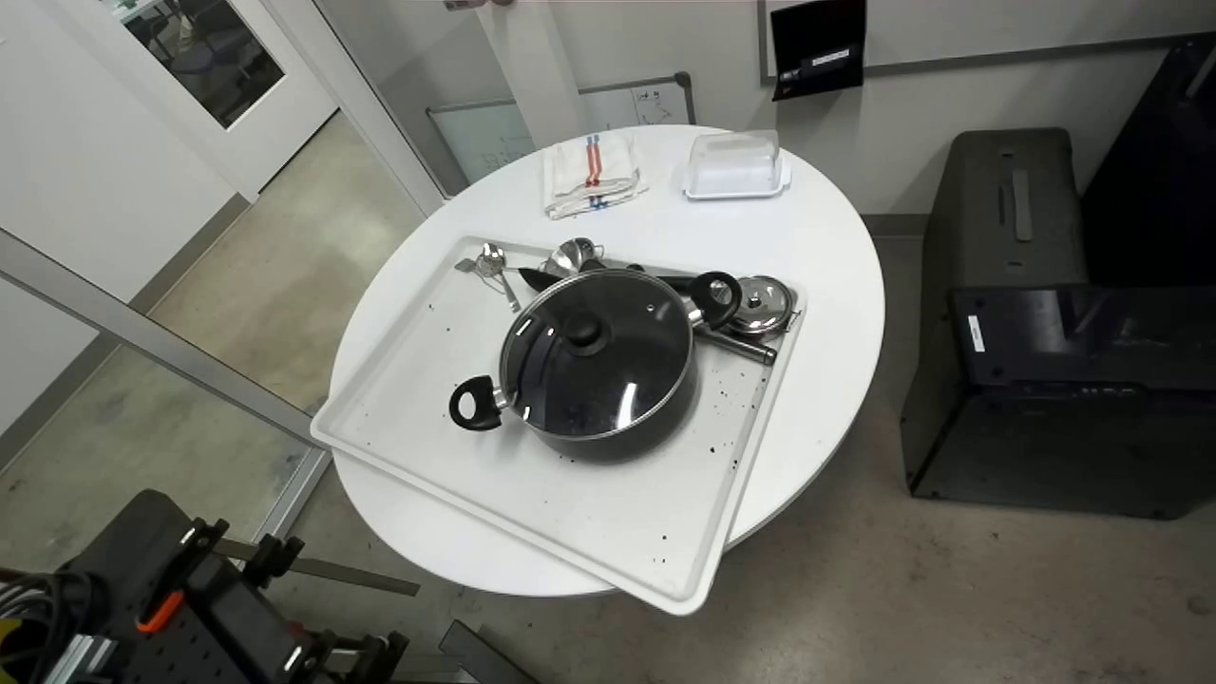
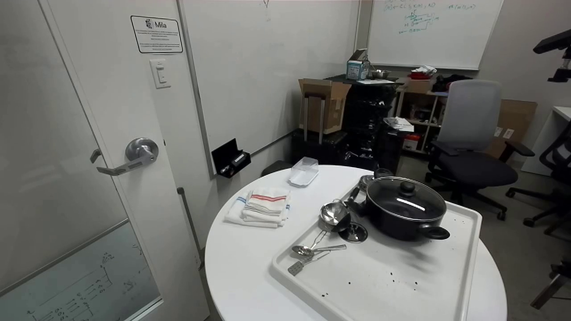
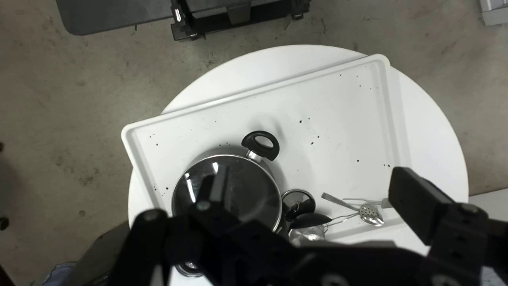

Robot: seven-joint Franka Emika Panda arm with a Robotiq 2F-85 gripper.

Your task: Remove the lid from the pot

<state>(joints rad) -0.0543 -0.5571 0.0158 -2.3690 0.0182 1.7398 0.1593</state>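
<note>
On the white tray, the pot under its glass lid; above, the gripper, fingers wide apart.

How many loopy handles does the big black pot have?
2. In an exterior view: one black loop handle lower left of the wide round black pot, the opposite loop handle upper right, beside a small round silver object.

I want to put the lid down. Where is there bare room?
The tray, dark specks aside, has a broad patch bordered by the pot, spoon and rim. A smaller patch of table separates tray and see-through dish. Crowded: the pot's dish-facing side, with metal bowl and small round metal object.
</note>
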